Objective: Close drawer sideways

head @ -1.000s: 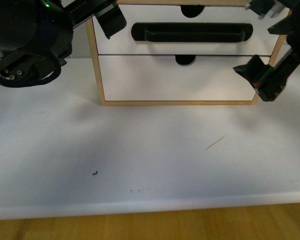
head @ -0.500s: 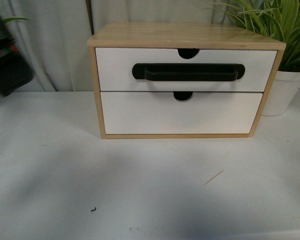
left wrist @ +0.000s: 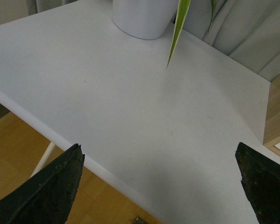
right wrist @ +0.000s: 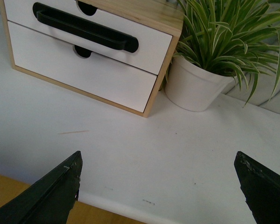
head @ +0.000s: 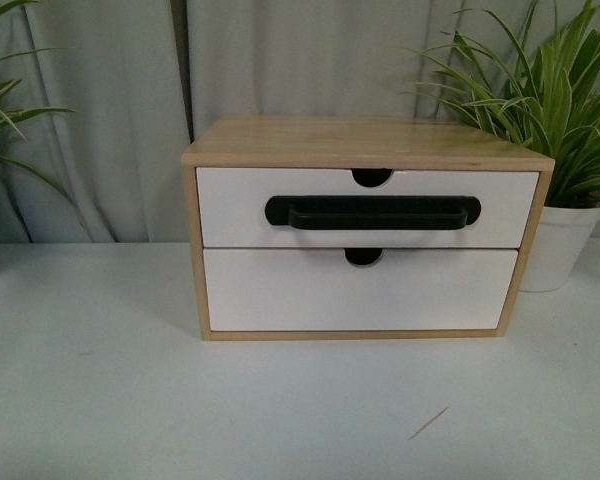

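Note:
The drawer point(head: 230, 208) is the upper one of a small wooden cabinet point(head: 360, 140). It has a white front, a long black bar handle point(head: 372, 212) and a half-round notch in its top edge. Its front sits level with the cabinet's frame. It also shows in the right wrist view point(right wrist: 149, 46). Neither gripper is in the front view. My left gripper point(left wrist: 161, 186) is open and empty over the table's edge, left of the cabinet. My right gripper point(right wrist: 158, 186) is open and empty over the table's front edge, right of the cabinet.
A plain white drawer point(head: 280, 290) without a handle lies below. A plant in a white pot point(head: 560, 245) stands right of the cabinet, also in the right wrist view point(right wrist: 196, 84). Another white pot point(left wrist: 142, 18) stands at the left. A thin stick point(head: 428, 423) lies on the white table point(head: 100, 400).
Both arms have drawn back out of the front view. The view has risen, so the cabinet sits lower in the picture and the curtain and plants show behind it.

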{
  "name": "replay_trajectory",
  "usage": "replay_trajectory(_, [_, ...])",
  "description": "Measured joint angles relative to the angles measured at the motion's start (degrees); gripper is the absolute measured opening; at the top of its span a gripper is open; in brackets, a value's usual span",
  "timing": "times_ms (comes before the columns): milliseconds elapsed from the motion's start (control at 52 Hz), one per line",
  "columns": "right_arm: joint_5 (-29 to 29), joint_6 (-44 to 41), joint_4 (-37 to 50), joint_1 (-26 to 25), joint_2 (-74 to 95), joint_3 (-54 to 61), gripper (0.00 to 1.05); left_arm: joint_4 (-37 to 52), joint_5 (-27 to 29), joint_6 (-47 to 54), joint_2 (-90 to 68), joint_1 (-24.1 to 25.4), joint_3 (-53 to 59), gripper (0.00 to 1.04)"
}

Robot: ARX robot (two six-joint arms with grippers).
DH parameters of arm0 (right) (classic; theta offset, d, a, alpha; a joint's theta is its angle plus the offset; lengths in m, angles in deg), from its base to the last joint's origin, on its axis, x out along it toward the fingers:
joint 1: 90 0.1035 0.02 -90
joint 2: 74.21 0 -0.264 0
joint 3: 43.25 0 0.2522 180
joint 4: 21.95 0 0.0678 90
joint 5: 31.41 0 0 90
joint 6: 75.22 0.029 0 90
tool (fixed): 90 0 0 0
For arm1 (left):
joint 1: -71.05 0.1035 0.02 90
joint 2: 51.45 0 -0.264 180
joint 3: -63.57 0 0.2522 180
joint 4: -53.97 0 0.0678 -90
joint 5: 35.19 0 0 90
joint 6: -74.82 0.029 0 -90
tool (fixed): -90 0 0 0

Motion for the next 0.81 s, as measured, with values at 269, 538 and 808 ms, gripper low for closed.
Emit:
replay_trajectory(269, [24.61, 18.95, 9.27, 9.66, -7.06, 6.21, 0.49, 25.11, -38.38, 34.71, 13.92, 12.63, 11.26, 0.45])
replay_trajectory(538, [28.7, 20.83, 2.05, 15.12, -14.75, 8.02, 0.01, 21.38, -47.12, 38.18, 20.06, 21.92, 13.0, 0.04])
replay_trajectory(808, [28.65, 20.94, -0.48, 15.17, -21.0, 10.47, 0.01, 10.01, -47.43, 38.6, 29.38, 22.08, 12.98, 0.04])
